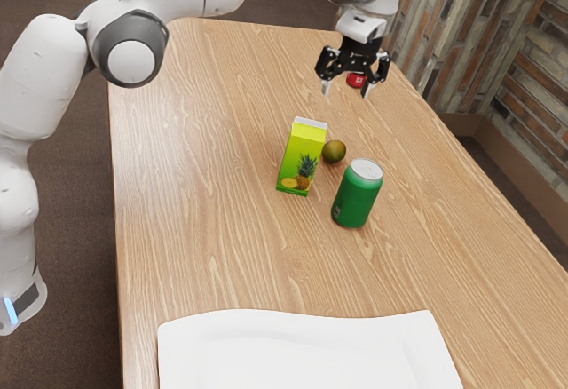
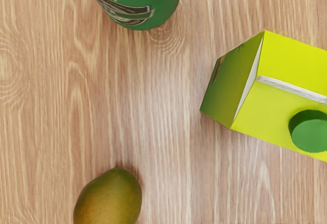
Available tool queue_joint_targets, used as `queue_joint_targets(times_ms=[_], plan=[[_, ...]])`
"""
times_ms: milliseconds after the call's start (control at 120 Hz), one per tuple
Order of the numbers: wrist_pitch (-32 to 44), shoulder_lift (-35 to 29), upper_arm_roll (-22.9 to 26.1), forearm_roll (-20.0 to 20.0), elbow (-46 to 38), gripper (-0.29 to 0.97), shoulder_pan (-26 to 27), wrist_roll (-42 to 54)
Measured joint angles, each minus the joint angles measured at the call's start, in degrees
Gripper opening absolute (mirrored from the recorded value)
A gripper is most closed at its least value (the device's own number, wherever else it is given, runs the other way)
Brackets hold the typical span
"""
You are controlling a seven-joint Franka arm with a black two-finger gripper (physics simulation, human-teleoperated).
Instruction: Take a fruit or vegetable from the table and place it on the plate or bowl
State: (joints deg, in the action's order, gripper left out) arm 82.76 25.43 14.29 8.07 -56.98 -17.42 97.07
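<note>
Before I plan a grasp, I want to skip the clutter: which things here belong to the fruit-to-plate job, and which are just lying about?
Belongs to the job: mango; white plate; gripper, open and holding nothing.
Just lying about: pineapple juice carton; green can, both standing near the mango.

Likely a home dining room: wooden table (image 1: pixel 222 229), plate (image 1: pixel 302 353), brick wall (image 1: pixel 532 69).
</note>
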Motion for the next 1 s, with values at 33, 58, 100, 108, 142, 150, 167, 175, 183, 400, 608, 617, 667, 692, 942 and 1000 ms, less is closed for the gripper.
queue_joint_targets(times_ms=[33, 58, 100, 108, 142, 150, 167, 175, 183, 400, 608, 617, 667, 692, 942, 1000], plan=[[-0.6, 0.0, 0.1, 0.0, 0.0, 0.68, 0.1, 1.3], [-1.0, -0.1, 0.2, 0.0, 0.0, 0.68, 0.2, 2.5], [-1.5, 0.0, 0.3, -0.2, 0.0, 0.68, 0.3, 4.8], [-1.6, 0.0, 0.3, -0.2, 0.0, 0.68, 0.3, 5.3], [-2.0, 0.0, 0.3, -0.6, 0.0, 0.68, 0.2, 7.3], [-2.0, 0.0, 0.3, -0.8, 0.0, 0.68, 0.2, 7.8], [-2.2, 0.0, 0.2, -1.0, 0.0, 0.68, 0.2, 8.8], [-2.3, 0.0, 0.2, -1.1, 0.0, 0.68, 0.2, 9.2], [-2.4, 0.0, 0.2, -1.2, 0.0, 0.68, 0.2, 9.7], [-2.4, -0.3, 0.2, -2.5, 0.1, 0.68, 1.9, 18.7], [0.7, 1.7, -0.7, -0.1, 0.0, 0.68, 0.9, 23.4], [0.8, 1.8, -0.7, 0.3, 0.0, 0.68, 0.9, 23.5], [1.4, 2.2, -0.9, 2.0, 0.0, 0.68, 1.0, 23.9], [1.7, 2.5, -0.9, 2.7, 0.0, 0.68, 1.2, 24.1], [4.8, 6.6, -0.9, 9.7, -0.2, 0.68, 3.9, 24.4], [5.9, 7.8, -0.9, 12.5, -0.5, 0.68, 5.8, 23.9]])
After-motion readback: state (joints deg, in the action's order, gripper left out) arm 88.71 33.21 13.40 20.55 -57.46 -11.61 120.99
